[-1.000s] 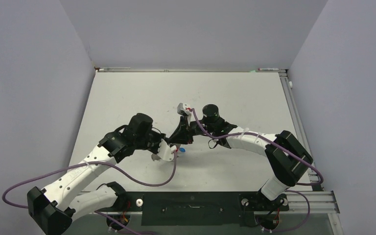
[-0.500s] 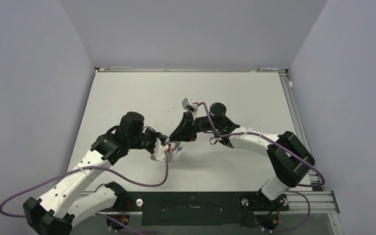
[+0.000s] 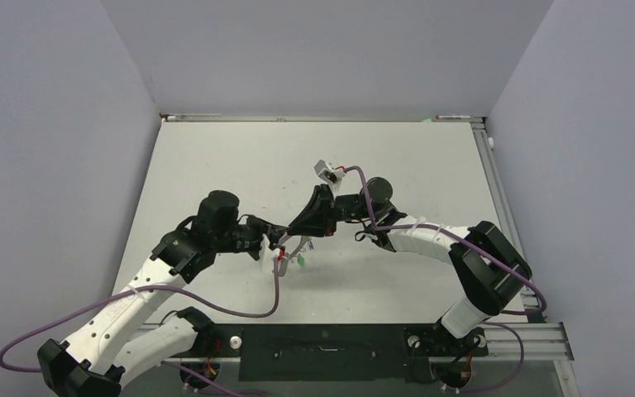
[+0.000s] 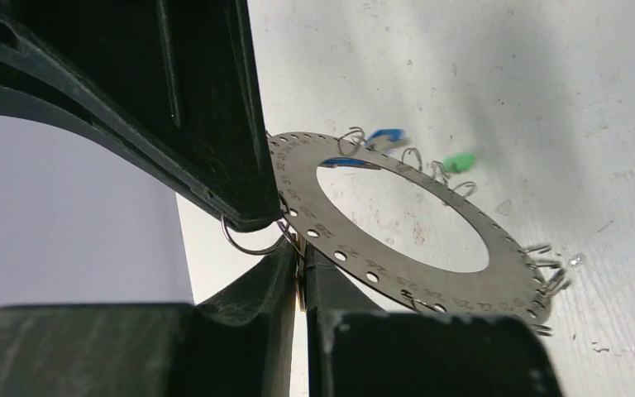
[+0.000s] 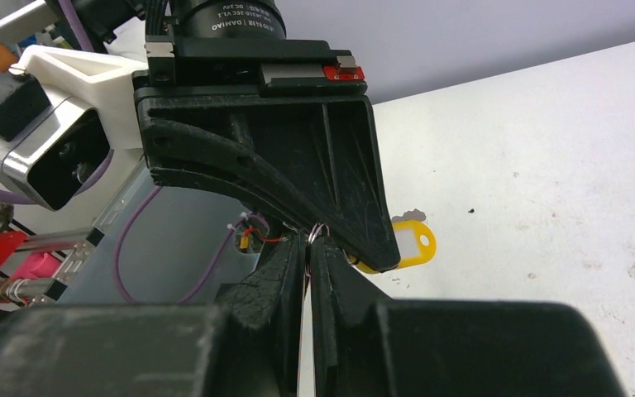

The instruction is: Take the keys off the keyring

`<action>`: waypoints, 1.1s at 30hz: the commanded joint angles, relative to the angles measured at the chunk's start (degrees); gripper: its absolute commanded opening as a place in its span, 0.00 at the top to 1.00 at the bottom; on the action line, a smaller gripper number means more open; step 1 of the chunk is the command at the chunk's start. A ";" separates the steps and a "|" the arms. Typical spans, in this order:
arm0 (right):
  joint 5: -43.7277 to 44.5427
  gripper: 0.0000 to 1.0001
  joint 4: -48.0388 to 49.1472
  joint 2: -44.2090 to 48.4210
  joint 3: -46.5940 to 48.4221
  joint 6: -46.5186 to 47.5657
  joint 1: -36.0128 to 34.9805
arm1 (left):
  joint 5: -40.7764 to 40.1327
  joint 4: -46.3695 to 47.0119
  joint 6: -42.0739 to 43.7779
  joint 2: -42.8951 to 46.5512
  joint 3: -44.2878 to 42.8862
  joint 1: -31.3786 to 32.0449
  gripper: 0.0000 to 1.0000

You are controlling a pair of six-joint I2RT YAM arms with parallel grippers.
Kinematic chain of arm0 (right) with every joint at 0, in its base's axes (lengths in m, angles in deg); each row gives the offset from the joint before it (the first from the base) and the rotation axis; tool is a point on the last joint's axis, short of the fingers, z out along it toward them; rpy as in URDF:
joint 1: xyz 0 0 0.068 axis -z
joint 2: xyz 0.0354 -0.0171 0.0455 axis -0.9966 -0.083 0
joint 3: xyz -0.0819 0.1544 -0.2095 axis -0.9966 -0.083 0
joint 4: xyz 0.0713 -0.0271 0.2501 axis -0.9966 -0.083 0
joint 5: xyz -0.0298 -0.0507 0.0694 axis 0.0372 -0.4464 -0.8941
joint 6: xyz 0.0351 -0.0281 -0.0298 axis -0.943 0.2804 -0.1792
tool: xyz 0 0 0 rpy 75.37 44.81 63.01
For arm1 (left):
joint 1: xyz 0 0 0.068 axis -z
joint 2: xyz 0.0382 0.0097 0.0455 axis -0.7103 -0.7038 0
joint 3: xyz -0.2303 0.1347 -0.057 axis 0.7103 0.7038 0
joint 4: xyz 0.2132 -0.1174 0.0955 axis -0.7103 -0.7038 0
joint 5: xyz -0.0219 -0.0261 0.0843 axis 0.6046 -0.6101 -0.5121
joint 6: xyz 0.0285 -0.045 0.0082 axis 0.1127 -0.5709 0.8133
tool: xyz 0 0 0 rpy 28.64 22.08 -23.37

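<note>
The keyring point(image 4: 370, 260) is a flat grey disc with a big hole, held above the table between both grippers point(image 3: 294, 247). My left gripper point(image 4: 302, 269) is shut on a thin brass key by its rim; it also shows in the top view point(image 3: 282, 253). My right gripper point(image 5: 310, 248) is shut on the disc's rim next to the left jaws, and shows in the top view point(image 3: 298, 234). A blue key point(image 4: 384, 136) and a green key point(image 4: 460, 163) hang on loops at the far rim. A yellow key tag point(image 5: 405, 244) shows behind the left fingers point(image 5: 314, 165).
The white table point(image 3: 397, 165) has grey walls on the left, back and right. A metal rail point(image 3: 496, 190) runs along its right edge. Purple cables point(image 3: 215, 302) trail from both arms near the front.
Both grippers have risen a little with the keyring. The right wrist has tilted up. A green key now hangs below the ring where a blue one showed.
</note>
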 commanded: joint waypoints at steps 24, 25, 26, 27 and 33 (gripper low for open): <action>-6.50 0.95 16.19 0.73 -1.86 -4.61 -1.65 | 5.60 2.80 -5.34 -0.92 -1.39 -7.29 1.00; -6.61 0.95 15.18 0.71 -1.77 -3.86 -1.82 | 5.83 2.77 -5.34 -0.92 -1.62 -7.41 1.00; -6.69 0.95 14.30 0.62 -1.72 -3.17 -1.92 | 5.99 2.54 -5.25 -0.92 -1.87 -7.59 1.00; -6.83 0.95 13.12 0.61 -1.75 -2.42 -2.07 | 6.19 2.21 -5.02 -0.96 -2.14 -7.69 1.00; -7.48 0.95 7.18 0.39 -1.58 2.43 -2.53 | 7.31 -0.18 -2.47 -0.40 -3.05 -7.71 1.00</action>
